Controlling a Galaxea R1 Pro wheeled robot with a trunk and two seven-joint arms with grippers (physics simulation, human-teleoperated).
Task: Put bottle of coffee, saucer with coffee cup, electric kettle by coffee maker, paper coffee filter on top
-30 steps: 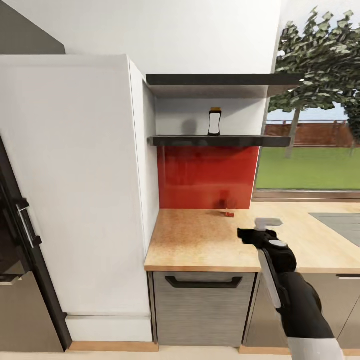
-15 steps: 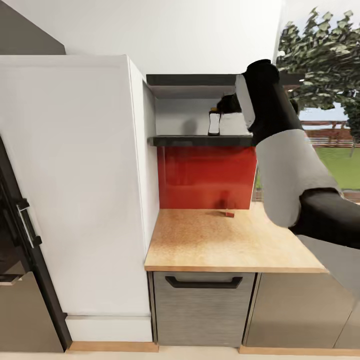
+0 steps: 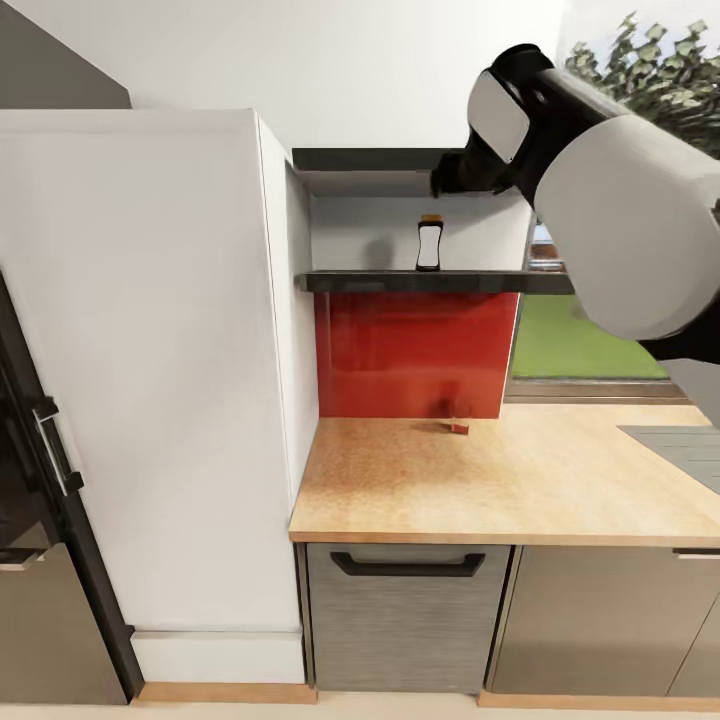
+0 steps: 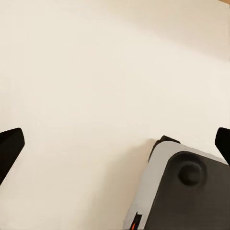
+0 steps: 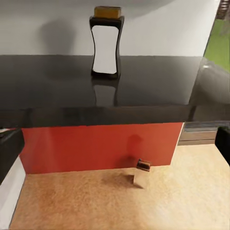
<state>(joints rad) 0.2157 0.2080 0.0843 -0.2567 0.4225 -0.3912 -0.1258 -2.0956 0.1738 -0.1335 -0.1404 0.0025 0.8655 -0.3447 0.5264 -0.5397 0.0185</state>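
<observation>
Bottle of coffee (image 3: 429, 243) upright on dark shelf (image 3: 440, 282); both fingers wide apart, empty

The bottle of coffee (image 3: 429, 245) stands upright on the dark glossy kitchen shelf (image 3: 400, 282), near the white back wall and above a red splashback. It has a waisted dark body, a white label on its front and a yellow-orange cap; its reflection shows on the shelf just before it. Below lies the light wood-grain bench (image 3: 480, 480), with a grey sink's corner at its far right.
</observation>
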